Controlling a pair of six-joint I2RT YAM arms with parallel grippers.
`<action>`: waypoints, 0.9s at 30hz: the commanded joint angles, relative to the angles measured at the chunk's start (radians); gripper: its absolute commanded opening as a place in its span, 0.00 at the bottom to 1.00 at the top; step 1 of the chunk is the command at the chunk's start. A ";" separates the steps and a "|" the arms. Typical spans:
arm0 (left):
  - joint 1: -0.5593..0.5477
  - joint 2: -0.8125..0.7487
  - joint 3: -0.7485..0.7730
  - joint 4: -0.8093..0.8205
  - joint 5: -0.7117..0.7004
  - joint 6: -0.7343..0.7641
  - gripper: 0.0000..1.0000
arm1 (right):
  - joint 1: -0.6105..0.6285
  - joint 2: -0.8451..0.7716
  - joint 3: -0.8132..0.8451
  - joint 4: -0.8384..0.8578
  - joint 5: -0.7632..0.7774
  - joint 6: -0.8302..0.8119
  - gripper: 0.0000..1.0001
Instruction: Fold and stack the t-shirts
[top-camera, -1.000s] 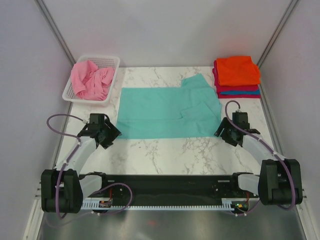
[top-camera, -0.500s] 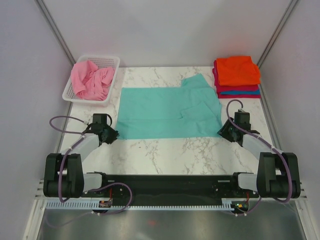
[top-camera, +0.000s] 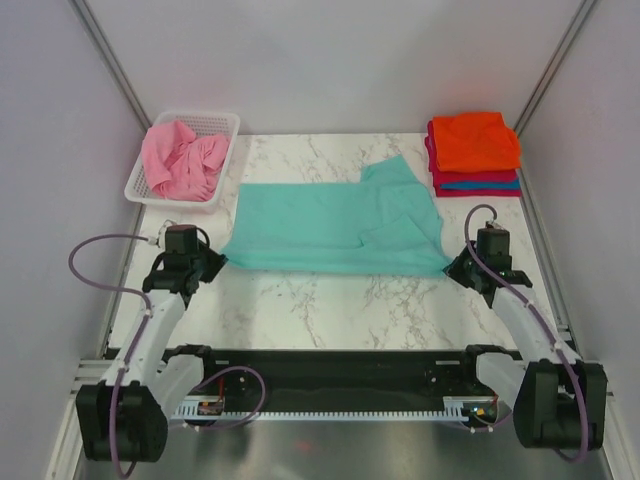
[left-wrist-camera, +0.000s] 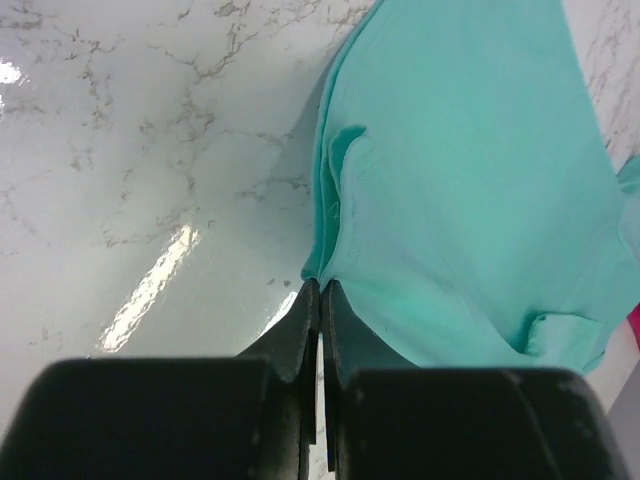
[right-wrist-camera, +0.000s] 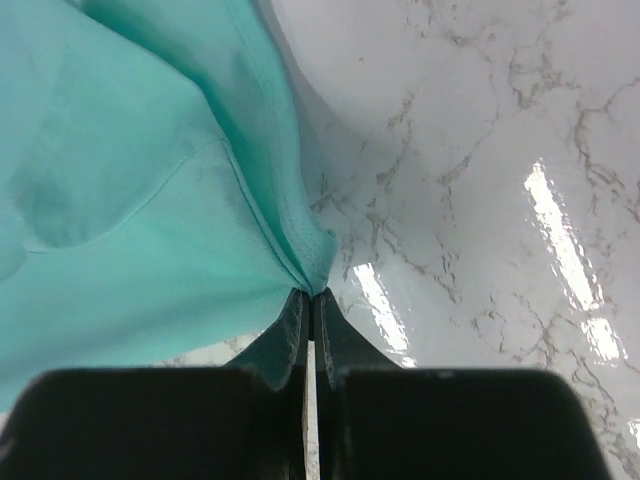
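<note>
One teal t-shirt (top-camera: 335, 228) lies spread flat in the middle of the marble surface (top-camera: 330, 310), its long edges running left to right. Two tools grip it. The left tool (top-camera: 218, 262) is pinched tight on its near left corner, and the left wrist view shows the fingers (left-wrist-camera: 300, 330) pressed together with cloth between their tips. The right tool (top-camera: 450, 268) is clamped the same way on its near right corner, where the hem bunches into the tips (right-wrist-camera: 309, 305).

Off the teal t-shirt's far left corner stands one white slotted basket (top-camera: 225, 122), holding one crumpled pink t-shirt (top-camera: 183, 160). Just beside its far right corner sits one stack (top-camera: 475, 150) of folded shirts. Four layers show there: orange on top, crimson beneath, then a blue edge and a crimson edge.
</note>
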 joint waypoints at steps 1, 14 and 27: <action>0.009 -0.084 0.048 -0.162 -0.005 0.034 0.02 | -0.007 -0.108 0.037 -0.136 0.050 0.033 0.00; 0.009 -0.403 0.111 -0.518 0.044 -0.041 0.29 | -0.007 -0.404 -0.049 -0.369 0.019 0.311 0.39; 0.007 -0.432 0.339 -0.576 0.087 0.222 0.75 | -0.008 -0.418 0.176 -0.274 -0.181 0.138 0.84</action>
